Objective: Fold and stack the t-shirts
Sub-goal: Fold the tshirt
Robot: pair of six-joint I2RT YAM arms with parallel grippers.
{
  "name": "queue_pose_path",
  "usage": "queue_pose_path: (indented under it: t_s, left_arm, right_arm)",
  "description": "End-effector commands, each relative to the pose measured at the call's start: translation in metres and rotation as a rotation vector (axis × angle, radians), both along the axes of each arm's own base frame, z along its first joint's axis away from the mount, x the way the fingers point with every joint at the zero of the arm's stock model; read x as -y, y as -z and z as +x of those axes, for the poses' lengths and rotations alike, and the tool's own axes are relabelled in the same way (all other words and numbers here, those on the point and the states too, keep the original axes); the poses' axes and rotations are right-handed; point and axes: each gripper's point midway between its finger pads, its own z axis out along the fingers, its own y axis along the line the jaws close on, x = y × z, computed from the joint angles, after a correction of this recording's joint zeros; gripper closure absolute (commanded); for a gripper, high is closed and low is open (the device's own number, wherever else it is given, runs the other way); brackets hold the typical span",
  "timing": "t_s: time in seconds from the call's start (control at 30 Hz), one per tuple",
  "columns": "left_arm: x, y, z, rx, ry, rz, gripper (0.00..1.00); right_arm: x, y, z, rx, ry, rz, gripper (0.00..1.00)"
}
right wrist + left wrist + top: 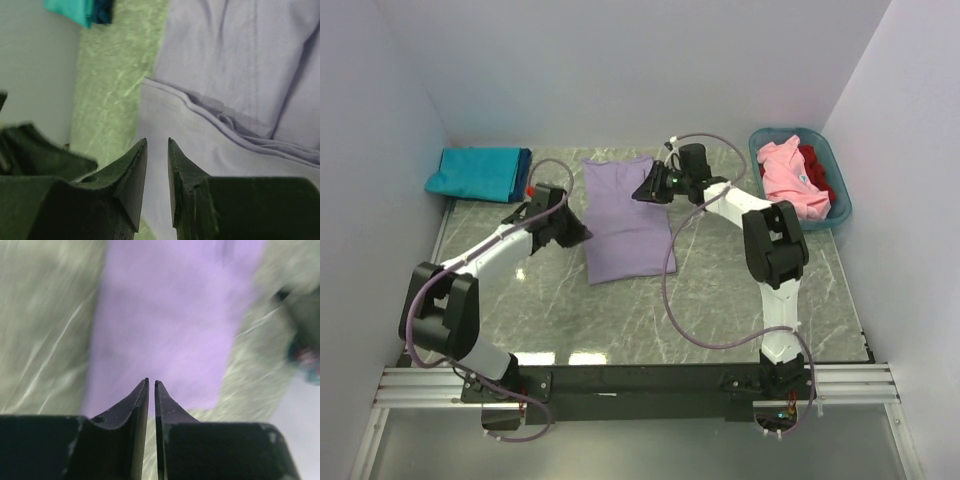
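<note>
We see one flat shirt in the middle of the counter. In the far left corner lie folded shirts; in the far right stands a basket holding more shirts. The left tool is beside the flat shirt's left edge, the right tool over its far right edge.

Lavender t-shirt; white-veined grey table; teal-blue basket.
</note>
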Motion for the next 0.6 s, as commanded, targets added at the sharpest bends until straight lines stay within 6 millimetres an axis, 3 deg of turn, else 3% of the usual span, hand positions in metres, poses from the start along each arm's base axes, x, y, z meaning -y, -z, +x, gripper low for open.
queue_pose_path:
  t_s: [0.0, 0.03, 0.1, 0.13, 0.2, 0.3, 0.43, 0.57]
  left_arm:
    - [0.012, -0.039, 0.052, 0.190, 0.047, -0.063, 0.85]
    - [0.015, -0.030, 0.065, 0.203, 0.061, -0.058, 0.85]
    - [0.016, -0.031, 0.085, 0.235, 0.060, -0.056, 0.85]
    - [0.016, -0.017, 0.094, 0.224, 0.060, -0.049, 0.85]
    - [0.014, -0.008, 0.109, 0.217, 0.049, -0.049, 0.85]
    - [0.006, 0.021, 0.128, 0.176, 0.029, -0.025, 0.84]
    - [-0.005, 0.064, 0.139, 0.093, 0.003, -0.001, 0.84]
    - [-0.011, 0.082, 0.141, 0.047, 0.003, 0.001, 0.83]
  right_arm:
    - [-0.003, -0.035, -0.008, 0.057, -0.057, 0.126, 0.69]
    - [0.001, -0.028, -0.006, 0.039, -0.048, 0.124, 0.69]
    - [0.003, -0.019, -0.004, 0.006, -0.047, 0.134, 0.69]
    - [0.007, -0.008, 0.001, -0.016, -0.039, 0.139, 0.70]
    - [0.011, 0.002, 0.005, -0.053, -0.025, 0.158, 0.70]
    - [0.023, 0.026, 0.017, -0.098, 0.034, 0.146, 0.70]
    - [0.038, 0.056, 0.026, -0.174, 0.103, 0.141, 0.70]
    - [0.053, 0.070, 0.029, -0.218, 0.156, 0.144, 0.70]
